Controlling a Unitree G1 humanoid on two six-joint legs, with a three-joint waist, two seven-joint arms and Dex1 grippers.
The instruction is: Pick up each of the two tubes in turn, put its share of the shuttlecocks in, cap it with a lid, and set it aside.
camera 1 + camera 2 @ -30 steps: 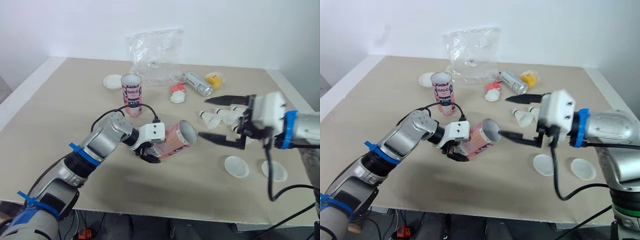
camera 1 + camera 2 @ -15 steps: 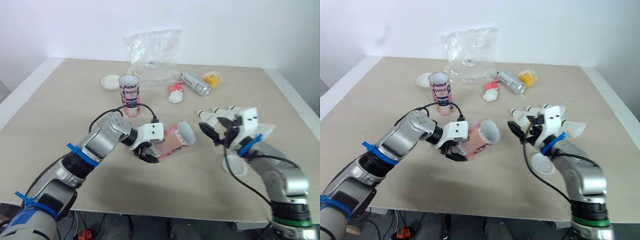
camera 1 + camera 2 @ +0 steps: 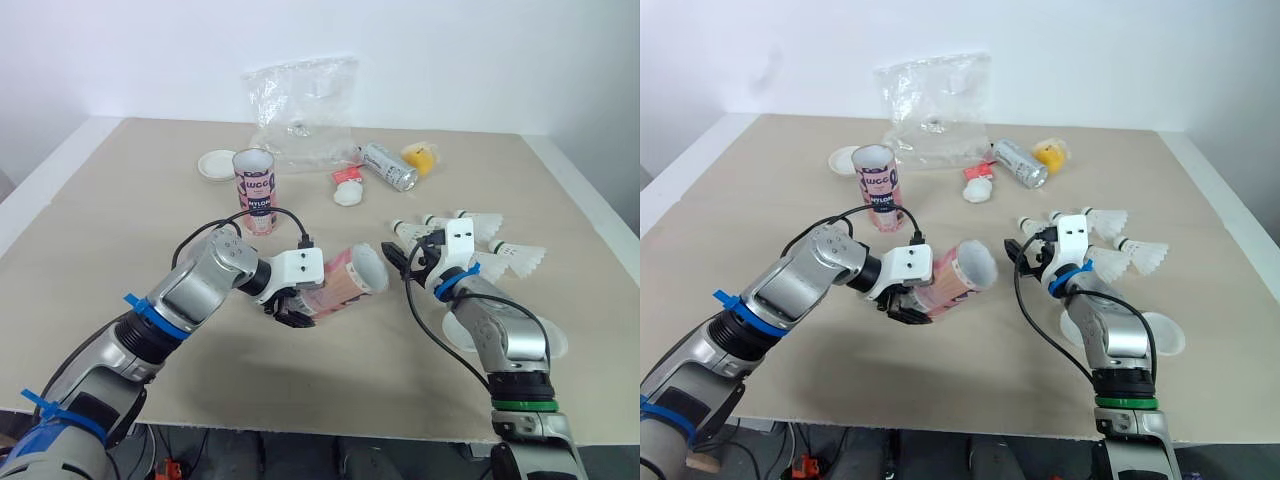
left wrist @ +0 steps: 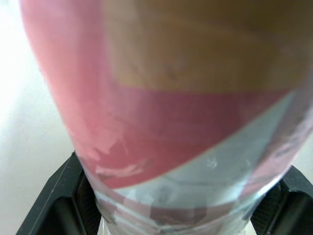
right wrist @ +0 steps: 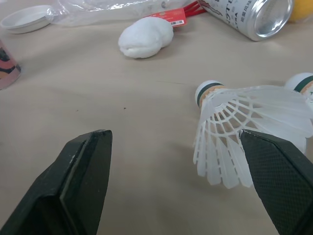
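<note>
Left gripper (image 3: 292,306) grips the pink tube (image 3: 345,282), held tilted over the table's (image 3: 130,210) near middle, open mouth facing right. I see my right gripper (image 5: 180,182) spread wide just right of it, a shuttlecock (image 5: 244,122) lying just ahead.

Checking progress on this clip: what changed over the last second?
The right gripper, open, dropped from a raised pose to low over the table, with a shuttlecock just ahead of it; nothing gripped. The left gripper still holds the tilted tube; the standing tube, lids and other shuttlecocks stayed put.
</note>
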